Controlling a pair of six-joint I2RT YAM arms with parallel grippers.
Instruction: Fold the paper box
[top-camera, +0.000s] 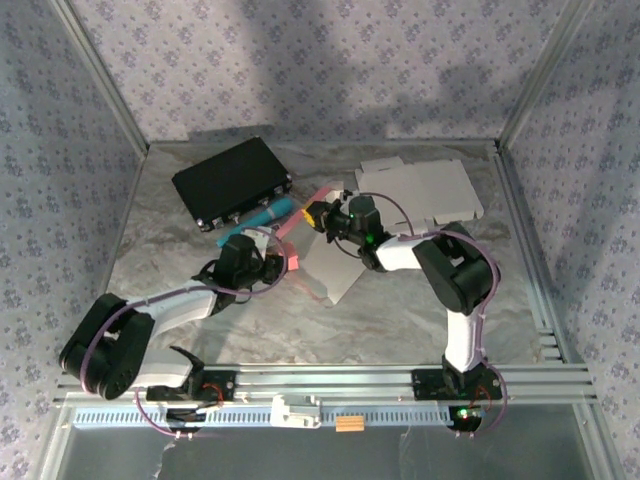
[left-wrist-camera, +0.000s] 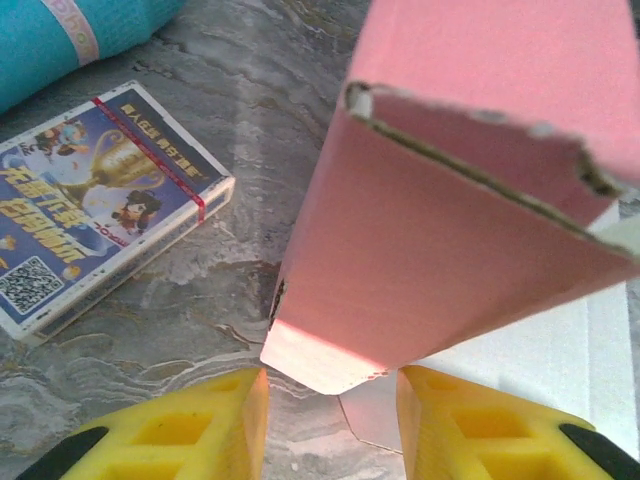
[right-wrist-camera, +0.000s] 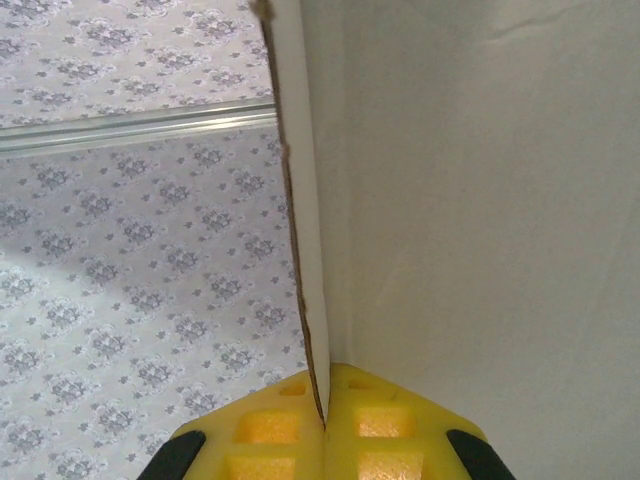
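The paper box (top-camera: 333, 272) is pink outside and white inside, half raised at the table's centre. In the left wrist view its pink wall (left-wrist-camera: 430, 250) leans over the table, and a flap tip (left-wrist-camera: 325, 360) hangs between my yellow fingers (left-wrist-camera: 200, 425) without touching either one. My left gripper (left-wrist-camera: 332, 425) is open; from above it (top-camera: 283, 262) sits at the box's left side. My right gripper (right-wrist-camera: 325, 425) is shut on the edge of a white box panel (right-wrist-camera: 480, 200), which it holds upright. From above, the right gripper (top-camera: 320, 214) is at the box's far end.
A pack of playing cards (left-wrist-camera: 95, 215) lies left of the box and a teal roll (top-camera: 262, 215) lies beyond it. A black case (top-camera: 232, 182) sits at the back left. Flat grey cardboard sheets (top-camera: 425, 188) lie at the back right. Patterned walls enclose the table.
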